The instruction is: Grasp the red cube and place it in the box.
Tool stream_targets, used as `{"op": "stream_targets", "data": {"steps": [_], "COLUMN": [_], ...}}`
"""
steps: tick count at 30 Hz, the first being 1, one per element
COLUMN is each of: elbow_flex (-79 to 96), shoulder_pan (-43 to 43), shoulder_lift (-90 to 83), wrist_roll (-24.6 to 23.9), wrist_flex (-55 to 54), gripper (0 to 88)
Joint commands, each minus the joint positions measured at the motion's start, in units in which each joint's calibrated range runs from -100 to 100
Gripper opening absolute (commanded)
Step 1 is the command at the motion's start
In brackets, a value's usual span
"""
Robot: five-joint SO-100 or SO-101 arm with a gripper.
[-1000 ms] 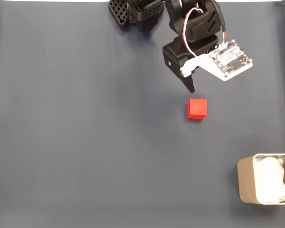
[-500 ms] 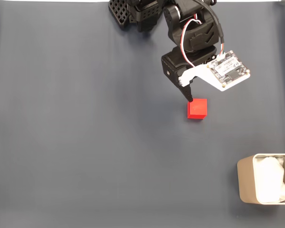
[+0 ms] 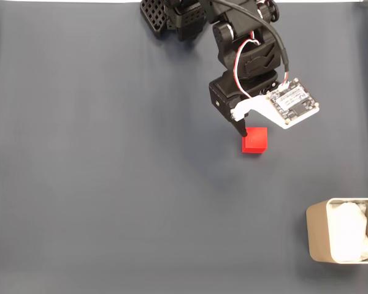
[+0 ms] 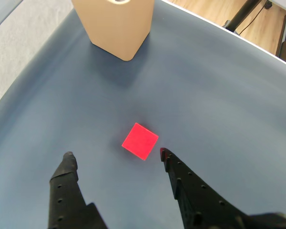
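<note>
On the dark grey mat [image 3: 110,184] sits the red cube [image 3: 255,140] — small, bright, matte, plain-faced — well apart from the box [image 3: 319,240] at the lower right edge of the fixed view. Just above it hangs the gripper [image 4: 115,155], jaws spread wide and empty — the cube [image 4: 140,141] lies just ahead of the gap, near the right-hand fingertip in the wrist view.

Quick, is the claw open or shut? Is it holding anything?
Claw: open, holding nothing; the cube sits just ahead of its tips.
</note>
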Motion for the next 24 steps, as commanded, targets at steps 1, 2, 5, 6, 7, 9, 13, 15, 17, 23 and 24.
{"op": "stream_targets", "data": {"steps": [1, 2, 5, 6, 7, 9, 13, 15, 17, 23, 24], "elbow_flex": [0.2, 0.4, 1.0, 1.1, 1.1, 1.1, 1.1, 1.1, 1.1, 1.1, 1.1], "shoulder_pan": [-0.1, -0.1, 0.0, 0.0, 0.1, 0.1, 0.2, 0.2, 0.2, 0.2, 0.2], "shoulder_lift": [0.6, 1.0, 2.3, 2.6, 3.0, 3.7, 5.1, 5.7, 6.3, 8.1, 8.3], "wrist_roll": [0.2, 0.2, 0.2, 0.2, 0.2, 0.2, 0.2, 0.1, 0.0, -0.3, -0.3], "wrist_flex": [-1.9, -2.3, -3.7, -4.0, -4.4, -5.1, -6.1, -6.4, -6.7, -8.3, -8.5], "gripper": [40.4, 40.4, 40.4, 40.4, 40.4, 40.4, 40.5, 40.5, 40.5, 40.5, 40.5]}}
